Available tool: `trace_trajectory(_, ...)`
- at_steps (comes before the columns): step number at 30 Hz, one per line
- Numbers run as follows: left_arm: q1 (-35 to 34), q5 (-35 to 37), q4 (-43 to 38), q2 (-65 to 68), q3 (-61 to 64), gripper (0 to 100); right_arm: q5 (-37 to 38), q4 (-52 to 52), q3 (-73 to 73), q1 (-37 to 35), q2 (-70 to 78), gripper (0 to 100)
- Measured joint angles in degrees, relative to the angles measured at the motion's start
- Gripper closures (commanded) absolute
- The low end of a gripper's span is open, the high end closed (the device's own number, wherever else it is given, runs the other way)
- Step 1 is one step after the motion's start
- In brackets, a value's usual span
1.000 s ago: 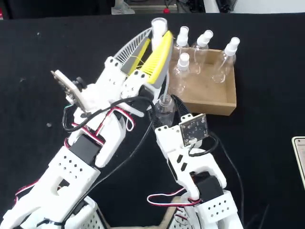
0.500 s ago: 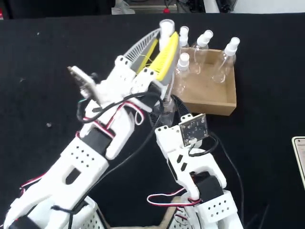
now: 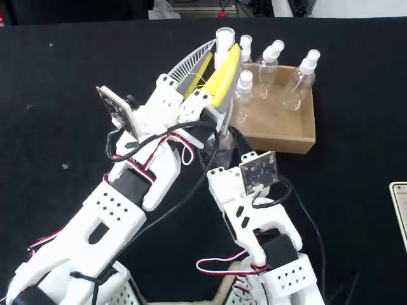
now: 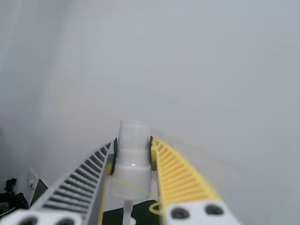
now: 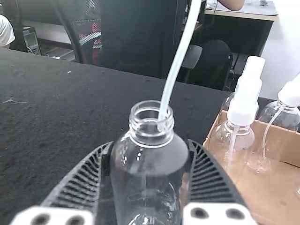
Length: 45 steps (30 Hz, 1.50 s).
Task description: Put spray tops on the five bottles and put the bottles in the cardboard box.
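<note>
My left gripper (image 3: pixel 222 56), with one yellow finger and one white ribbed finger, is shut on a white spray top (image 3: pixel 224 36) held high beside the cardboard box (image 3: pixel 280 127). The left wrist view has the spray top (image 4: pixel 132 157) clamped between the fingers, its tube hanging down. My right gripper (image 5: pixel 150 152) is shut on a clear bottle (image 5: pixel 150 164) with an open neck, upright above the table in front of the box's near left corner. The tube (image 5: pixel 176 65) dips into that neck. The bottle (image 3: pixel 220 147) is partly hidden under the left arm.
Several capped spray bottles (image 3: pixel 299 79) stand upright in the box (image 5: pixel 267 192). The black table (image 3: pixel 57 76) spreads out to the left. A flat pale object (image 3: pixel 399 206) lies at the right edge.
The left arm swung right and toward the box, carrying the spray top over the held bottle. The right arm and its bottle stayed put.
</note>
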Motion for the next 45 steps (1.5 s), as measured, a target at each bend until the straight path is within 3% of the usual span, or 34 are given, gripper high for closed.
trace_trajectory(13, 0.0, 0.0, 0.1, -7.5, 8.9, 97, 0.0, 0.0, 0.0, 0.0, 0.0, 89.6)
trace_trajectory(27, -0.1, 0.0, 9.1, -8.2, 11.5, 97, 0.0, 4.7, -2.0, 0.0, 0.0, 89.6)
trace_trajectory(37, 0.5, 0.3, 9.4, -9.2, 16.2, 97, 0.1, 5.9, -2.5, 0.0, 0.0, 89.6)
trace_trajectory(42, 0.5, 0.4, 12.9, -14.0, 17.2, 86, 0.1, 5.9, -2.5, 0.0, 0.0, 89.6)
trace_trajectory(45, 0.3, 0.3, 17.4, -17.0, 17.2, 85, 0.1, 5.9, -2.5, 0.0, 0.0, 89.6)
